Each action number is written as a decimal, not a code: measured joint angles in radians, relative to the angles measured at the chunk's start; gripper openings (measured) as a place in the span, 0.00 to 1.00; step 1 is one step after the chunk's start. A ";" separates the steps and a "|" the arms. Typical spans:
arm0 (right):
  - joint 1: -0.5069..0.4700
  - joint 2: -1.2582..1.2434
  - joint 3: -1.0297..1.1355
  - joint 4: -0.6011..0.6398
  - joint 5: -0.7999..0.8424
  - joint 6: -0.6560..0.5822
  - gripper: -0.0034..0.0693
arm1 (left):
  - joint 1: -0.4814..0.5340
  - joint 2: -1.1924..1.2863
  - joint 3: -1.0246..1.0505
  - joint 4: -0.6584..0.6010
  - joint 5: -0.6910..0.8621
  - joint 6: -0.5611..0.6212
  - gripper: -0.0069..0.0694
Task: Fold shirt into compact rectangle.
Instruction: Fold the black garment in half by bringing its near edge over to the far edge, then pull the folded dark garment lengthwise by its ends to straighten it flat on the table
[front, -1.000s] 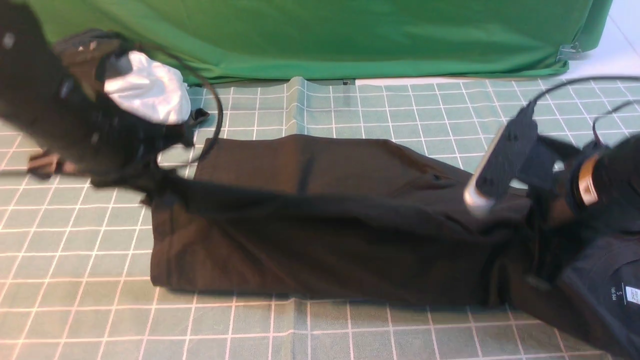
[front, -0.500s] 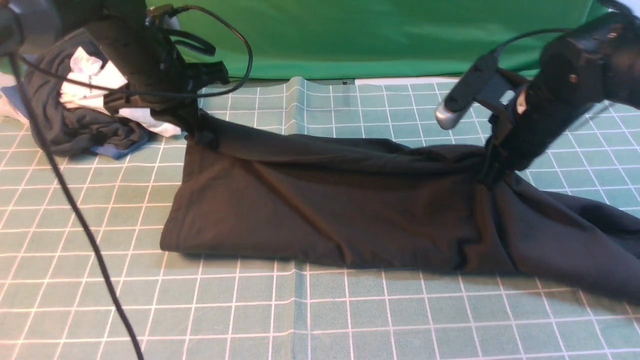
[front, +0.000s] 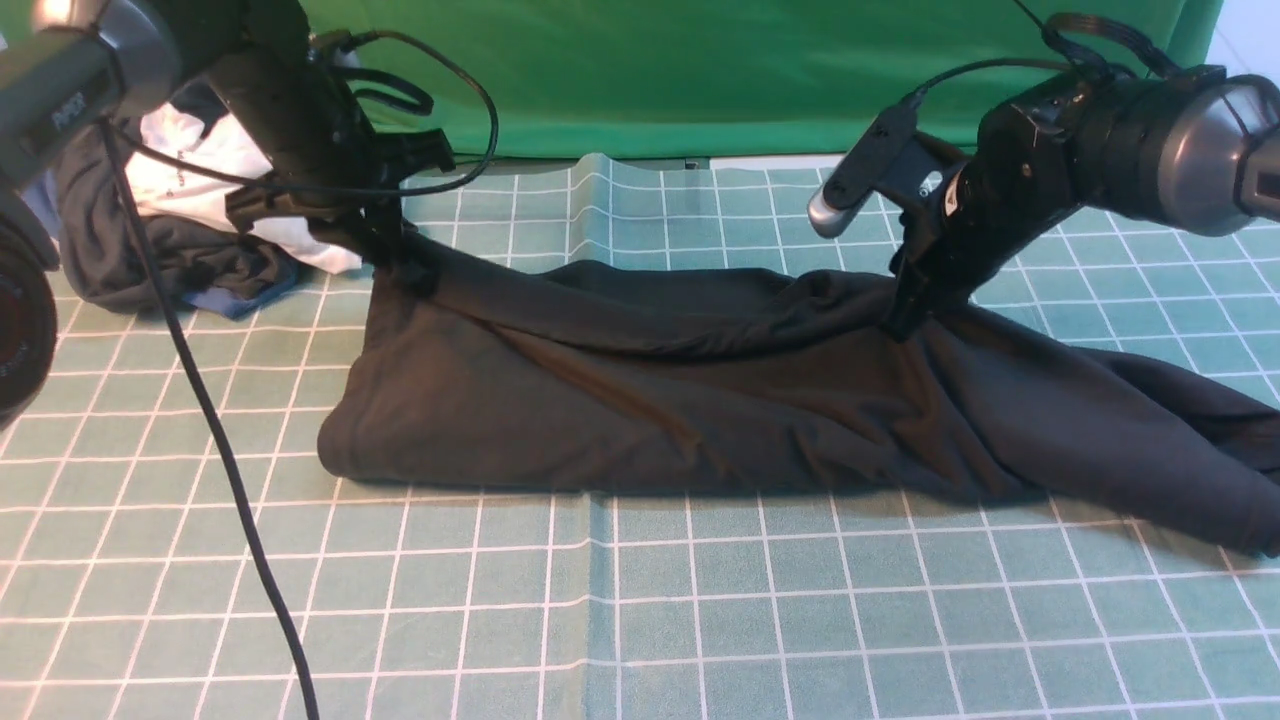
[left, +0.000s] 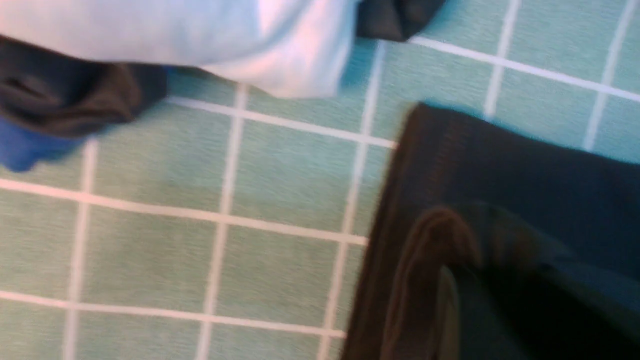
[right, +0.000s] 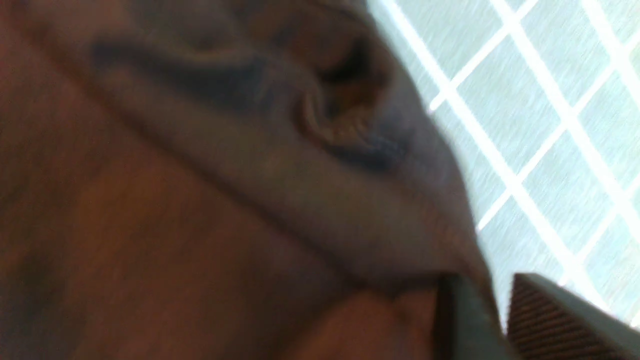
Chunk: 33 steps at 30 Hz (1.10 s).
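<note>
Both arms are mostly black. The left arm has a grey cylindrical joint with small lettering and looping black cables. The right arm has a brushed grey sleeve and a silver-tipped black bar. The right gripper has grey fingers with ribbed faces.

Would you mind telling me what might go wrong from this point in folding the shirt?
The shirt is bunched along its far edge and its right end trails out crooked, so the fold may set unevenly. The left claw sits at a corner close to a pile of other clothes, which it might snag. A loose cable hangs near the shirt's left edge and could drag it.
</note>
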 joint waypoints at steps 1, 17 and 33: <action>0.000 0.000 0.000 0.000 0.000 0.000 0.34 | 0.000 0.000 0.000 0.004 -0.001 -0.003 0.27; -0.017 -0.232 -0.047 -0.005 0.258 0.186 0.12 | -0.123 -0.036 -0.181 -0.157 0.084 0.118 0.18; -0.116 -0.298 -0.047 0.089 0.392 0.181 0.07 | -0.448 0.154 -0.132 -0.055 0.096 0.190 0.09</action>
